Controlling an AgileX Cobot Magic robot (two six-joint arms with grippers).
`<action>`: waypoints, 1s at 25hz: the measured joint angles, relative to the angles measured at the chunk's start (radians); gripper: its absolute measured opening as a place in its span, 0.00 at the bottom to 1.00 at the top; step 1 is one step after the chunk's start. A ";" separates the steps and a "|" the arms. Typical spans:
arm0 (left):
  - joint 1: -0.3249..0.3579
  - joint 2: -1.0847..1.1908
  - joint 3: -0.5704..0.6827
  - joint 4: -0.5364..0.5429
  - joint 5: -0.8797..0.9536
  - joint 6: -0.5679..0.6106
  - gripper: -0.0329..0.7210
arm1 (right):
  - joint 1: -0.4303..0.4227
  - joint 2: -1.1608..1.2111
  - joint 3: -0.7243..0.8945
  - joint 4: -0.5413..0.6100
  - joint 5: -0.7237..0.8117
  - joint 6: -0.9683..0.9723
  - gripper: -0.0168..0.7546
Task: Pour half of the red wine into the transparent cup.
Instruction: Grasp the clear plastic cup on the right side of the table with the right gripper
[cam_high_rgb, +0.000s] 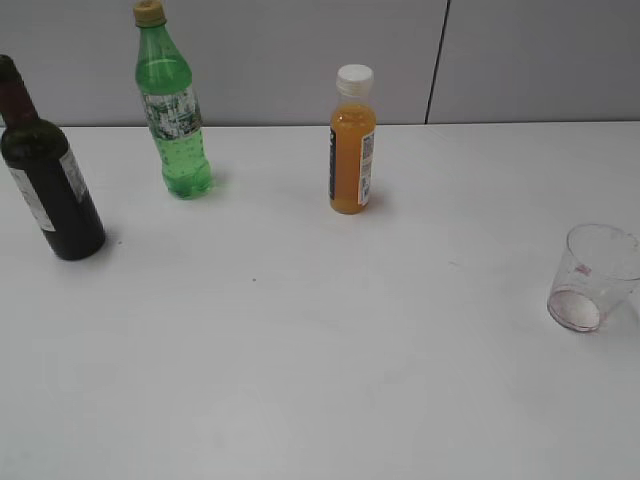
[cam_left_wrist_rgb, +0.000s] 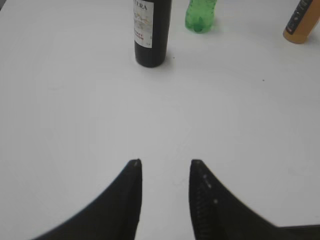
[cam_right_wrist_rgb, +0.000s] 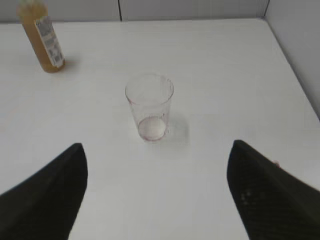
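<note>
The red wine is in a dark green glass bottle (cam_high_rgb: 50, 190) with a maroon neck foil and white label, upright at the table's far left; its lower part shows in the left wrist view (cam_left_wrist_rgb: 151, 32). The transparent cup (cam_high_rgb: 592, 277) stands upright at the right edge, its bottom stained pink; the right wrist view shows it (cam_right_wrist_rgb: 149, 107) ahead. My left gripper (cam_left_wrist_rgb: 164, 163) is open and empty, well short of the wine bottle. My right gripper (cam_right_wrist_rgb: 156, 147) is wide open and empty, well short of the cup. Neither gripper shows in the exterior view.
A bright green plastic soda bottle (cam_high_rgb: 172, 105) stands at the back left, beside the wine bottle (cam_left_wrist_rgb: 201, 15). An orange juice bottle with a white cap (cam_high_rgb: 352, 140) stands at the back middle (cam_right_wrist_rgb: 41, 37). The white table (cam_high_rgb: 300, 350) meets a grey wall behind and to the right.
</note>
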 joint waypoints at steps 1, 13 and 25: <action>0.000 0.000 0.000 0.000 0.000 0.000 0.36 | 0.000 0.001 -0.003 -0.001 -0.031 0.000 0.88; 0.000 0.000 0.000 -0.001 0.000 0.000 0.36 | 0.000 0.232 0.090 0.007 -0.526 0.000 0.88; 0.000 0.000 0.000 -0.002 0.000 0.000 0.36 | 0.000 0.462 0.260 0.041 -0.953 0.066 0.86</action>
